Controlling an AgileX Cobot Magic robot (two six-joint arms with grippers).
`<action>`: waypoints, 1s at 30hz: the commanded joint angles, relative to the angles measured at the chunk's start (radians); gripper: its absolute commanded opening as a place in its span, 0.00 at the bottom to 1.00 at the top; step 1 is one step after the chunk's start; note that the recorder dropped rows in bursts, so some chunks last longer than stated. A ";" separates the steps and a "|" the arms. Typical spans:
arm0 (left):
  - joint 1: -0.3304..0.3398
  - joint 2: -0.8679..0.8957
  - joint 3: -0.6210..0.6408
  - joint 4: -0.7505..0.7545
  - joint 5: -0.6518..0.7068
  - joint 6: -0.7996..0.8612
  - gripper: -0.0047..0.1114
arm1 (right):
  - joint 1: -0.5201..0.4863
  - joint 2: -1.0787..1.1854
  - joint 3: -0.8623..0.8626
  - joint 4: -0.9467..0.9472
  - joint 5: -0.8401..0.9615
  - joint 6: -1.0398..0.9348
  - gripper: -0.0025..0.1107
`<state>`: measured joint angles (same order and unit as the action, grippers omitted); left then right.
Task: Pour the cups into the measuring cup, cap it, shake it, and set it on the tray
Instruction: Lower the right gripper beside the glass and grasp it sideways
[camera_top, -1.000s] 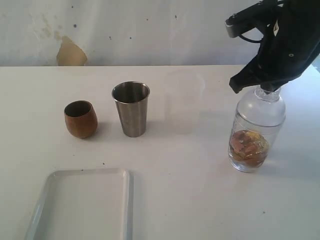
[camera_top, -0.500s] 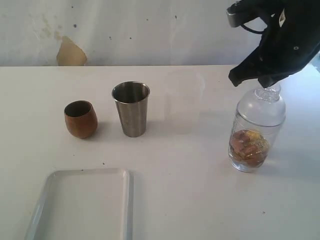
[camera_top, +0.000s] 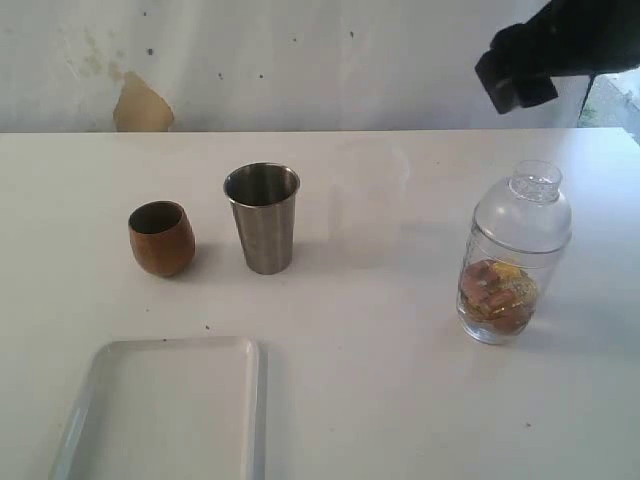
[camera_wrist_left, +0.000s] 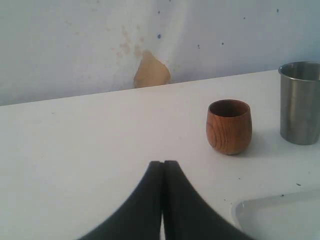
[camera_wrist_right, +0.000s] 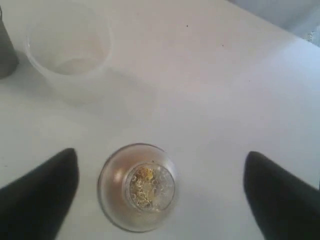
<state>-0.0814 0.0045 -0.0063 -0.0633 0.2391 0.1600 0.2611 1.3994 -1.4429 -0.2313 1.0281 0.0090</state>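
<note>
The brown wooden cup (camera_top: 160, 238) and the steel tumbler (camera_top: 262, 218) stand upright side by side at the left. The clear measuring cup (camera_top: 513, 258) stands at the right, holding brown and gold bits, with a clear domed lid (camera_top: 535, 187) on top. My right gripper (camera_wrist_right: 160, 156) hangs open high above it, fingers wide on either side of the cup (camera_wrist_right: 137, 187) and touching nothing. My left gripper (camera_wrist_left: 163, 164) is shut and empty, well above the table, short of the wooden cup (camera_wrist_left: 229, 126). The white tray (camera_top: 165, 405) lies at the front left.
A frosted translucent beaker (camera_wrist_right: 67, 47) stands between the steel tumbler and the measuring cup, barely showing in the exterior view. The tray's corner (camera_wrist_left: 280, 215) lies close beside the left gripper. A pale wall backs the table's far edge.
My right gripper has let go of the lid's knob and risen up and away. The capped measuring cup stays where it stood.
</note>
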 joint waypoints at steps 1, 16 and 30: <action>0.000 -0.004 0.006 -0.011 -0.002 -0.002 0.04 | -0.003 -0.065 0.000 0.017 -0.013 -0.009 0.88; 0.000 -0.004 0.006 -0.011 -0.002 -0.002 0.04 | -0.003 -0.581 0.723 0.194 -0.782 0.028 0.88; 0.000 -0.004 0.006 -0.011 -0.002 -0.002 0.04 | -0.003 -0.498 1.228 0.198 -1.370 0.067 0.88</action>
<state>-0.0814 0.0045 -0.0063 -0.0633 0.2391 0.1600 0.2611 0.8604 -0.2573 -0.0377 -0.2380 0.1096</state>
